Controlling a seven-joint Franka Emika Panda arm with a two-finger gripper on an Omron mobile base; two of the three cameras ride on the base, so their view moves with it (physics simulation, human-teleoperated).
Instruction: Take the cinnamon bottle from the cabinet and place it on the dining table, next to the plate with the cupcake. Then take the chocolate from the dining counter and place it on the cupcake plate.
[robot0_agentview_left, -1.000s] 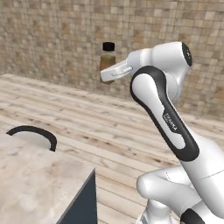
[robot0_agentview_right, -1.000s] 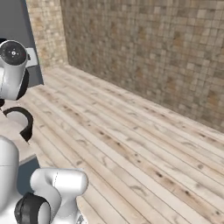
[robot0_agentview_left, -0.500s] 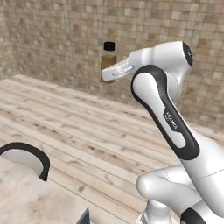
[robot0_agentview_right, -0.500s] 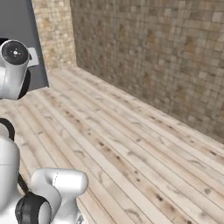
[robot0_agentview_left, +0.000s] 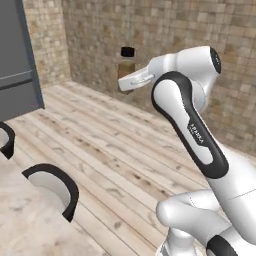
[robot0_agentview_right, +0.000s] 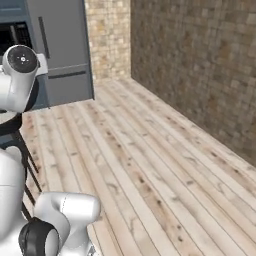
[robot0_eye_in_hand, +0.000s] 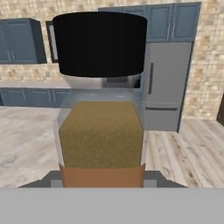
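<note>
Stone-tiled walls and a pale plank floor surround the robot, with a grey refrigerator (robot0_agentview_right: 62, 50) and dark blue cabinets (robot0_eye_in_hand: 170, 22) at the far side of the kitchen. Up at shoulder height over open floor, the gripper (robot0_agentview_left: 131, 80) is closed partway around the cinnamon bottle (robot0_agentview_left: 127, 64), which stands upright with its black cap (robot0_eye_in_hand: 99, 43) on top; the hand view shows the bottle close up, its brown contents level. At the near left lies a corner of the marbled dining table (robot0_agentview_left: 25, 225), with the dark back of a chair (robot0_agentview_left: 52, 187) beside it. The likely danger is in carrying: a sharp turn of the base or a swing of the arm could tilt the bottle or let it slip from the hold onto the floor, or knock it against the chair backs on the approach.
</note>
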